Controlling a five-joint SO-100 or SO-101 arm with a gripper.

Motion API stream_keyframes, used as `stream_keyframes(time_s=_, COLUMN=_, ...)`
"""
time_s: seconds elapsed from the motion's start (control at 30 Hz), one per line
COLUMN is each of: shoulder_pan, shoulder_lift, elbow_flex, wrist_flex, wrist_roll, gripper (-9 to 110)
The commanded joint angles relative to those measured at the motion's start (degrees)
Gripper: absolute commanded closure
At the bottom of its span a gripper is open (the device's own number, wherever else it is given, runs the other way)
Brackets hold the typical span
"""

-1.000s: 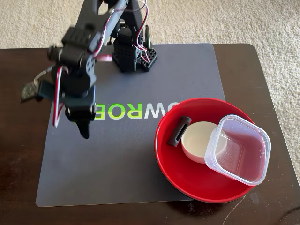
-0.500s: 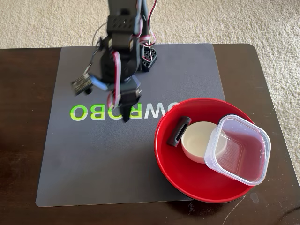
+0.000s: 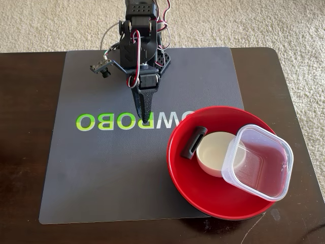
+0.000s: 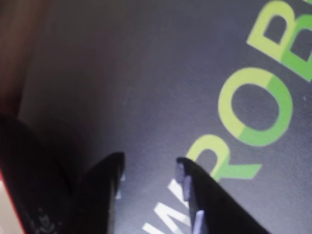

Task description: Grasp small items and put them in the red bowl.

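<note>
**End effector empty over mat, three items sitting in red bowl**

Fixed view: the arm stands at the far edge of the grey mat (image 3: 127,178), folded forward. The end effector (image 3: 145,118) points down toward the near side, tip over the green-and-white lettering (image 3: 96,122) at mat centre. From this angle it reads as one dark wedge. Wrist view: the end effector (image 4: 148,165) has its two dark fingers (image 4: 105,185) slightly apart with bare mat visible in the gap, nothing between them. Blurry, but the gap is clear.

The red bowl (image 3: 190,190) sits on the near-right part of the mat, its right side hanging past the mat edge onto the dark wood desk (image 3: 23,168). Inside the bowl:
- short dark-grey stubby bar (image 3: 193,143), at the left, leaning against the inner wall
- small cream round dish (image 3: 212,152), centre, touching the bar's right side
- clear square plastic tub (image 3: 259,160), right, tilted, overlapping the dish's right edge and resting on the bowl's right rim

The end effector is up and left of the bowl, apart from it. A sliver of red shows at the wrist view's bottom-left corner. Yellow-green wire clip not found in either view. Beige carpet (image 3: 51,25) lies beyond the desk.
</note>
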Motion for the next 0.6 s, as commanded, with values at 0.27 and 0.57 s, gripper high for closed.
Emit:
stream_keyframes(time_s=0.27, shoulder_pan=0.4, shoulder_lift=8.8, elbow_flex=1.1, wrist_flex=4.7, wrist_roll=-1.0, gripper=86)
stream_keyframes(time_s=0.57, shoulder_pan=1.2, shoulder_lift=8.7, elbow_flex=1.6, wrist_flex=4.2, wrist_roll=2.9, gripper=86)
